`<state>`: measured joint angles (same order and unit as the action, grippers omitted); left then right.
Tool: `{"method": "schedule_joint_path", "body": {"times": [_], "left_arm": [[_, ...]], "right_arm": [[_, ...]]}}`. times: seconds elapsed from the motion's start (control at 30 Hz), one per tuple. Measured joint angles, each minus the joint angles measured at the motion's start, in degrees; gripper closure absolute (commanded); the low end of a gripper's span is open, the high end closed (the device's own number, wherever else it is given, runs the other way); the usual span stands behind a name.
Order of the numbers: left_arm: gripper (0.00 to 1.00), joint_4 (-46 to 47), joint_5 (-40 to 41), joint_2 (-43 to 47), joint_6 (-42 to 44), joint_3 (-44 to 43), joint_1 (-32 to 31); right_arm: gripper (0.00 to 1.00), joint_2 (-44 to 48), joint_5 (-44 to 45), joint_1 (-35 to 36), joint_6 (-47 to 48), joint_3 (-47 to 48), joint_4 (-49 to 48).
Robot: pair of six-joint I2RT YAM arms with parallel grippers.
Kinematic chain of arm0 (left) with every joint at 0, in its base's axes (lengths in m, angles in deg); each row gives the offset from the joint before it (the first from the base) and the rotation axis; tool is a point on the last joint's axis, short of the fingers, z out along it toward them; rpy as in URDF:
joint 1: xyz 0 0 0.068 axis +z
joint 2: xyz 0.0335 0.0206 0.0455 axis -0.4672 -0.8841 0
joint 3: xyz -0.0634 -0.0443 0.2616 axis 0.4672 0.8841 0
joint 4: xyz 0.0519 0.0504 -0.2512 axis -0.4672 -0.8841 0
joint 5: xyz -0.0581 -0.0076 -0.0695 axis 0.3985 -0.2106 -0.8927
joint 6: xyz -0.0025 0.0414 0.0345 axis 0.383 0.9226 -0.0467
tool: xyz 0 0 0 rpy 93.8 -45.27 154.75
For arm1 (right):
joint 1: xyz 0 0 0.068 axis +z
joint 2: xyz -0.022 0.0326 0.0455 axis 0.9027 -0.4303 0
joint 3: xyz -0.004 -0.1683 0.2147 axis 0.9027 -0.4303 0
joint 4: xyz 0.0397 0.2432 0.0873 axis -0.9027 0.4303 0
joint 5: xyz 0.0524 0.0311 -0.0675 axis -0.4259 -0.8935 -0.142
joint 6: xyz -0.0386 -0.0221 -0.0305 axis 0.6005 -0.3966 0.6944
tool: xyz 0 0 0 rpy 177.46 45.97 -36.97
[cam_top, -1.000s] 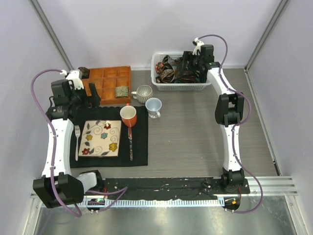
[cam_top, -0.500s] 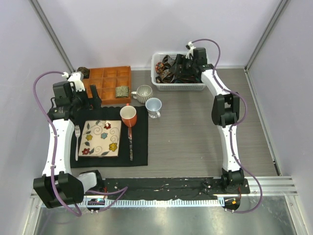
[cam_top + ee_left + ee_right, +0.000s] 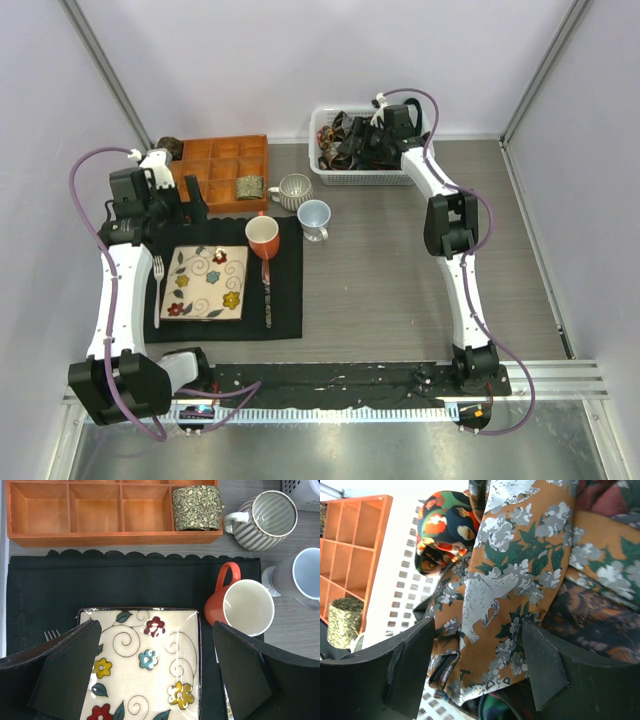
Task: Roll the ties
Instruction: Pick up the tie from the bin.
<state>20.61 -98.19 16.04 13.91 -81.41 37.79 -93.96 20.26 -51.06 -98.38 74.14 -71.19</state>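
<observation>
Several loose ties [image 3: 348,145] lie heaped in a white basket [image 3: 363,177] at the back. My right gripper [image 3: 374,142] hangs open over that heap; in the right wrist view its jaws straddle a rust-orange tie with grey flowers [image 3: 510,595] without closing on it [image 3: 477,667]. A dark tie with red and green spots [image 3: 442,527] lies beside it. One rolled olive tie [image 3: 249,186] sits in the orange tray [image 3: 222,158], also in the left wrist view [image 3: 196,507]. A dark coil [image 3: 170,146] lies in the tray's back-left compartment. My left gripper [image 3: 155,672] is open and empty above the floral plate [image 3: 145,645].
A black placemat [image 3: 285,300] holds the floral plate [image 3: 208,283], a fork [image 3: 157,290], a knife [image 3: 267,295] and an orange mug [image 3: 263,236]. A ribbed grey mug [image 3: 293,190] and a pale blue cup [image 3: 315,217] stand between the tray and the basket.
My right gripper has moved left across the basket, from its right end toward the middle of the tie heap. The left arm has barely moved.
</observation>
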Motion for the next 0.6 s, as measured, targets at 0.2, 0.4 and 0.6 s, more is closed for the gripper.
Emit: {"method": "schedule_joint_path", "body": {"times": [0.2,0.4,0.6], "left_arm": [[0.00,-0.1,0.0,0.0,0.0,0.3,0.0],[0.00,-0.1,0.0,0.0,0.0,0.8,0.0],[0.00,-0.1,0.0,0.0,0.0,0.9,0.0]], "right_arm": [[0.27,-0.8,0.3,0.9,-2.5,0.6,-2.2],[0.27,-2.1,1.0,1.5,-4.9,1.7,-4.0],[0.37,-3.2,2.7,1.8,-7.9,2.5,-6.4]]}}
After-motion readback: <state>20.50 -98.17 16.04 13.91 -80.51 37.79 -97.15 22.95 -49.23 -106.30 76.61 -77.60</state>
